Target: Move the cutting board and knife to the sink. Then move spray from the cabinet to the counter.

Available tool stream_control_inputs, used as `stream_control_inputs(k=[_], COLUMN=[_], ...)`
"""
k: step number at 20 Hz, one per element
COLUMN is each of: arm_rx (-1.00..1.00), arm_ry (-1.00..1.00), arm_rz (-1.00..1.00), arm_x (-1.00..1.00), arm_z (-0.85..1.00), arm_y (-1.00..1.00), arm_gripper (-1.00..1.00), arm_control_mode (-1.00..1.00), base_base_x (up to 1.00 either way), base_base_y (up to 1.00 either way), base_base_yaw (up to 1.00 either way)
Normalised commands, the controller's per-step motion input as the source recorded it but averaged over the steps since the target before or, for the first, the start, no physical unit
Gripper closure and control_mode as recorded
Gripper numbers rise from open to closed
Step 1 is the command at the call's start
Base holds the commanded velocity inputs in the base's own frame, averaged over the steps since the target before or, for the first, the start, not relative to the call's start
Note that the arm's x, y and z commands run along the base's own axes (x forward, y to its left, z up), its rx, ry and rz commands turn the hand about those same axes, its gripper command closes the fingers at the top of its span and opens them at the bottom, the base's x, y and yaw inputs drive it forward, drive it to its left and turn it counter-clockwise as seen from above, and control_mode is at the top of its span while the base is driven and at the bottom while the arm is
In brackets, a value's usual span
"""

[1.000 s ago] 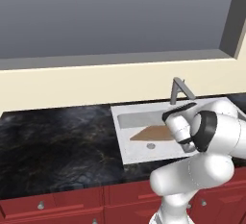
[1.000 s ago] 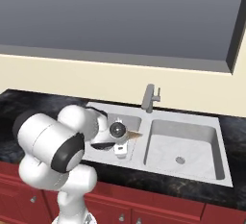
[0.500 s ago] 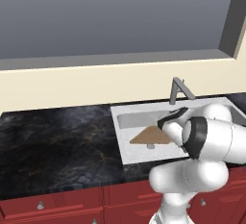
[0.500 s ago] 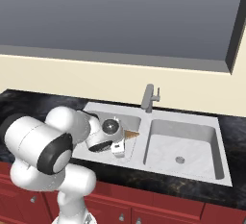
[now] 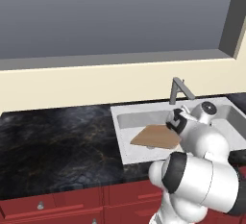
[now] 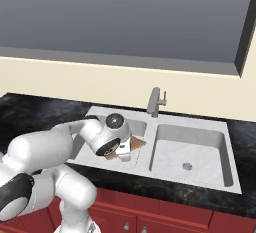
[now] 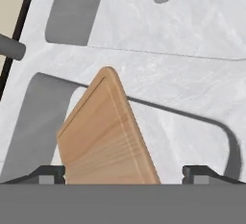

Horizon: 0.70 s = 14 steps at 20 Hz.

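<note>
The light-tan cutting board [image 5: 154,136] lies slanted in the left basin of the sink [image 5: 124,113], its right end raised on the divider between the basins. My gripper [image 7: 124,175] hovers just over the board, open: the dark fingertips [image 7: 50,174] stand wide, and a gap shows between the board [image 7: 103,136] and the right tip. From the right base view parts of the board [image 6: 138,142] show on both sides of the gripper [image 6: 121,153]. Black veined counter [image 5: 57,141] runs left of the sink. Knife and spray are out of view.
A grey faucet [image 5: 178,89] rises behind the divider between the basins. The right basin [image 6: 190,149] holds only its drain. Red drawer fronts [image 5: 57,204] run below the counter edge. A cream wall and a large window stand behind.
The jaws have spread wide and let go of the cutting board, which now rests in the left basin. The arm has shifted a little over the sink.
</note>
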Motion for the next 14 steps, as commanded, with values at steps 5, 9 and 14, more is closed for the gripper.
stream_control_inputs(k=[5, 9, 14], arm_rx=[0.0, 0.0, 0.0], arm_ry=[0.15, 0.04, -0.01], arm_rz=[0.0, 0.03, 0.16], arm_x=[-0.48, -0.72, -0.69], arm_z=[0.49, 0.65, 0.78], arm_y=[-0.03, -0.1, 0.0], arm_gripper=[-1.0, -1.0, -1.0], arm_control_mode=[-1.0, -1.0, -1.0], base_base_x=[0.0, 0.0, 0.0], base_base_y=[0.0, 0.0, 0.0], base_base_yaw=[0.0, 0.0, 0.0])
